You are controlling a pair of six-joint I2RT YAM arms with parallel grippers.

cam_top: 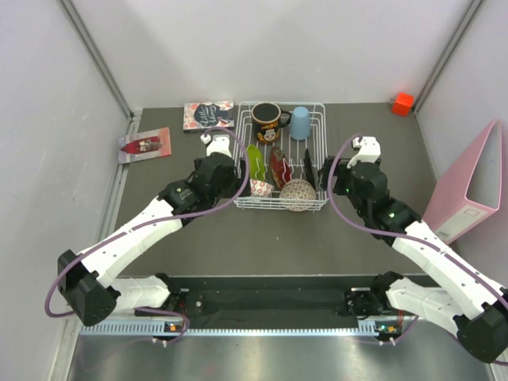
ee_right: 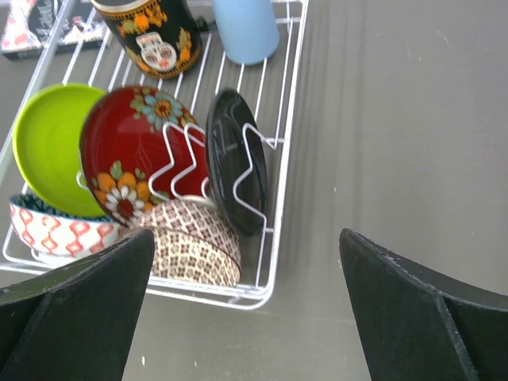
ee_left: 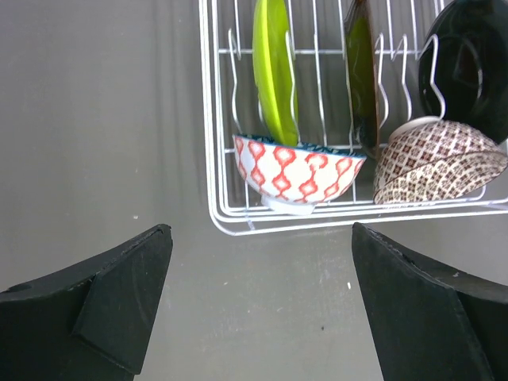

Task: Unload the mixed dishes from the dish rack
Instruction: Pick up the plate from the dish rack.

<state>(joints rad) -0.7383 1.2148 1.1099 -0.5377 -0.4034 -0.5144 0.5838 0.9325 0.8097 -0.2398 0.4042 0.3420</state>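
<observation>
My left gripper (ee_left: 260, 254) and right gripper (ee_right: 246, 262) both hang spread wide, holding nothing, off the near corners of the dish rack (ee_left: 208, 119). Every dish sits inside it. The red-patterned bowl (ee_left: 298, 176) lies straight ahead of my left fingers, on its side with its foot toward me, touching the near wire. The lime-green plate (ee_left: 274, 71) stands upright just behind. Bare table lies to the left.

My workspace, seen from above. A matte dark-grey tabletop (cam_top: 278, 242) is enclosed by plain pale-grey wall panels (cam_top: 278, 48) on the back, left and right sides, joined at the far corners by slanting silver metal struts (cam_top: 95, 55). A brushed silver metal strip (cam_top: 262, 361) borders my near edge. Lighting is even and diffuse, and shadows are soft.
</observation>
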